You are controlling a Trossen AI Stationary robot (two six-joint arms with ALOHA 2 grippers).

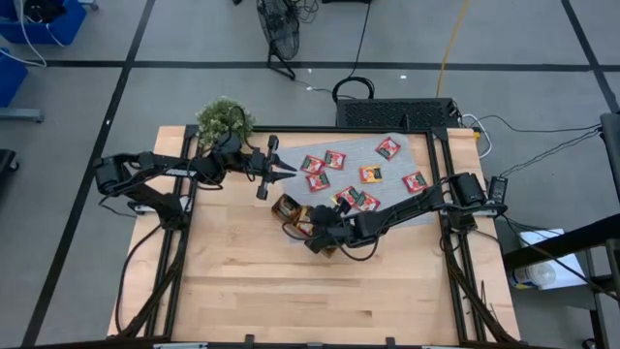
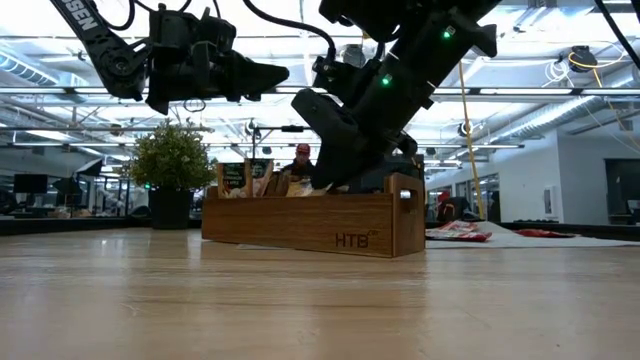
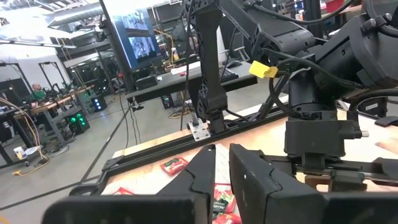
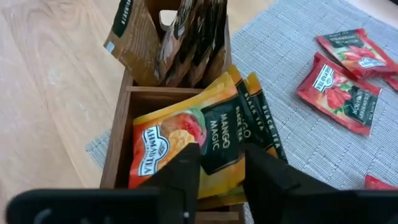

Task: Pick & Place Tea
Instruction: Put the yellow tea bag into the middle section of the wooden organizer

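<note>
The right gripper (image 4: pixel 221 171) hangs over the wooden tray (image 4: pixel 115 158) near the bench's middle, fingers slightly parted around the top edge of an orange tea sachet (image 4: pixel 180 146) in the middle compartment; whether they pinch it is unclear. Red sachets (image 1: pixel 334 160) lie on the grey mat (image 1: pixel 412 150) toward the far right corner. The left gripper (image 1: pixel 289 171), raised, is nearly closed and empty.
</note>
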